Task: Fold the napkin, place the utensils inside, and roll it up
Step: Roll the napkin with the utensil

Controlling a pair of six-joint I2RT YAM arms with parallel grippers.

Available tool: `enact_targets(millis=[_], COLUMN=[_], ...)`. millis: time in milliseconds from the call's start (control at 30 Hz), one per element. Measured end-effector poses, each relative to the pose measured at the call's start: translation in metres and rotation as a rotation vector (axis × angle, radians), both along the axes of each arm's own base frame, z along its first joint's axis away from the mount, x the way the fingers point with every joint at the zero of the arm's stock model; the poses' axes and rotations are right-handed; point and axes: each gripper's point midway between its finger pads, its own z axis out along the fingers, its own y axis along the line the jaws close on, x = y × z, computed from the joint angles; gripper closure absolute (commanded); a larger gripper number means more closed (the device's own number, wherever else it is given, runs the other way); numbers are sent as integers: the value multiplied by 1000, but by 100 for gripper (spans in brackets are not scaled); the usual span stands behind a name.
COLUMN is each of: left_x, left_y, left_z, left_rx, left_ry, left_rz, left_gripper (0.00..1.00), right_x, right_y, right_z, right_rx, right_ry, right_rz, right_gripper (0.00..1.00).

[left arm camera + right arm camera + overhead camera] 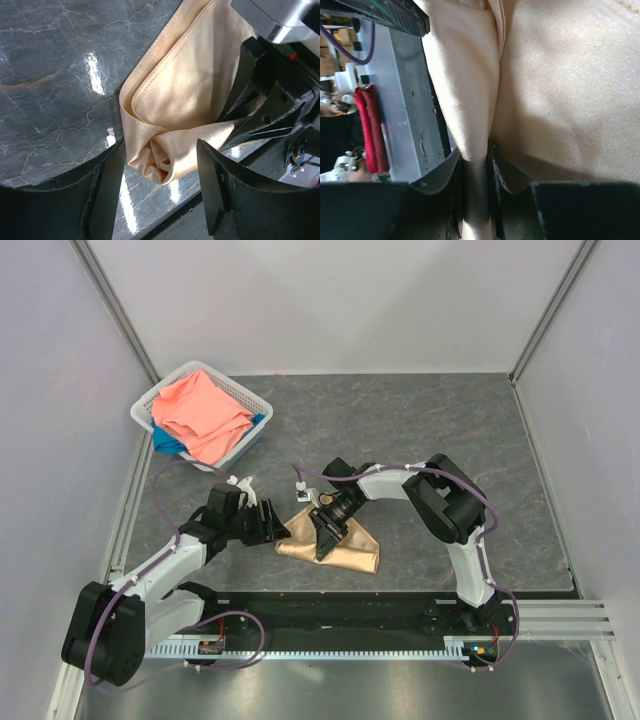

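Overhead view, read left to right. At the far left of the grey surface (430, 430) I see a white basket (240, 386) holding a coral-pink cloth (200, 412) and a blue cloth (168, 443). Right of the basket and nearer the arm bases, my left gripper (275, 530) has its fingers (215, 190) released, one on either side of the napkin's twisted corner. The napkin (355, 555), peach-gold satin, lies folded and bunched on the surface, further right of the basket. My right gripper (325, 540) bears down on the napkin's middle, its fingers (445, 172) clenched on a raised fold of the satin.
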Motion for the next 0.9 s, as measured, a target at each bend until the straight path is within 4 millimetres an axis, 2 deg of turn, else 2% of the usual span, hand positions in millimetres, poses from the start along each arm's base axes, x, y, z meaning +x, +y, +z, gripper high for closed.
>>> enact_targets(millis=[400, 500, 600, 633, 700, 733, 900], left_x=[-12, -13, -12, -12, -12, -12, -12], left_y=[-5, -7, -11, -11, -13, -14, -16], left_z=[-14, -16, -15, -14, -13, -13, -13], left_rx=[-41, -55, -74, -79, -92, -96, -106], left_ry=[15, 22, 13, 9, 7, 6, 9], left_rz=[-36, -45, -55, -58, -65, -67, -73], left_gripper=[37, 43, 55, 62, 67, 74, 92], right_x=[-3, -3, -3, -3, -3, -2, -2], right_y=[-1, -2, -3, -3, -3, -3, -2], right_z=[-2, -2, -3, -3, -3, -2, 0], right_rx=[-13, -17, -23, -25, -28, -31, -43], right_ry=[150, 177, 191, 195, 198, 199, 213], right_rz=[-7, -12, -16, -18, -21, -22, -31], right_gripper=[74, 74, 74, 74, 71, 70, 55])
